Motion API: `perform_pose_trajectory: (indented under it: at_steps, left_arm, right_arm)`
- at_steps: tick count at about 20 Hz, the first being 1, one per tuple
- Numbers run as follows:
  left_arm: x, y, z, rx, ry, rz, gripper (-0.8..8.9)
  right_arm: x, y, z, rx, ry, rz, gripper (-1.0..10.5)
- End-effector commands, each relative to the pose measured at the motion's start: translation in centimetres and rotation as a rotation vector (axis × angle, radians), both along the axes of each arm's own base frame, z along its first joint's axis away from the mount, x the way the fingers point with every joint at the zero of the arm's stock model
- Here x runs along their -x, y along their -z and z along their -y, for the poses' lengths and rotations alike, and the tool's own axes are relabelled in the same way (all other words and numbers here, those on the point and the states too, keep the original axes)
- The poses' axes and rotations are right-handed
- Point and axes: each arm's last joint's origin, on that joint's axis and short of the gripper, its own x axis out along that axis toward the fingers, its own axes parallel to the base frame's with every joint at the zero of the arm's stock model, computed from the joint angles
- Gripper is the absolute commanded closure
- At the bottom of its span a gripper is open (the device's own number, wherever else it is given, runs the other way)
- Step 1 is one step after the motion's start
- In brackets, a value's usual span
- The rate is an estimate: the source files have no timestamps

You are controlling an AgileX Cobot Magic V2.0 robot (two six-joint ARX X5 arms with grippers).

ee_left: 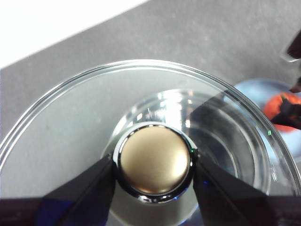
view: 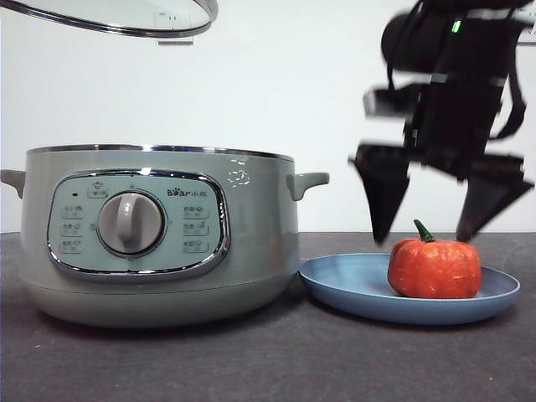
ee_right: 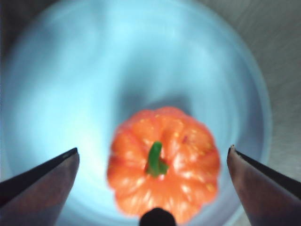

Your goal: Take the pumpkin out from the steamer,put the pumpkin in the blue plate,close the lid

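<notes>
Resting on the blue plate [view: 335, 289], the pumpkin [view: 434, 268] sits released beneath the right gripper [view: 431, 209], jaws wide; the left gripper [ee_left: 155, 172] clamps the lid [view: 126, 21] above the steamer [view: 159, 234], ready for closing.

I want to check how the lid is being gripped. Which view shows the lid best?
The left wrist view: the lid nearly fills it, the left gripper shut on its knob. The front view shows only the lid's rim at the top edge, above the steamer. The right wrist view doesn't show it.
</notes>
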Motion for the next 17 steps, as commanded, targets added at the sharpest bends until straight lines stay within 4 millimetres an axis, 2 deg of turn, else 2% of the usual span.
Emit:
perform_pose_trajectory:
  at_steps: [1, 5, 10, 14, 17]
  left_arm:
    - [-0.5, 0.6, 0.4, 0.032, 0.019, 0.044, 8.22]
    - [-1.7, 3.3, 1.1, 0.059, 0.006, 0.042, 8.22]
    - [-2.8, 5.6, 1.7, 0.129, 0.007, 0.053, 8.23]
    - [-3.7, 7.1, 2.3, 0.148, 0.02, 0.012, 8.22]
    - [-5.0, 8.2, 3.1, 0.14, 0.032, -0.023, 8.22]
  right_arm:
    - [1.1, -2.0, 0.5, -0.035, 0.017, 0.055, 4.1]
    - [3.7, -6.8, 1.7, -0.108, 0.016, 0.208, 4.1]
    - [8.4, -12.4, 3.8, -0.212, 0.018, 0.426, 4.1]
    - [11.4, -14.7, 5.2, -0.262, 0.017, 0.533, 4.1]
    - [12.6, -15.2, 5.8, -0.269, 0.019, 0.551, 4.1]
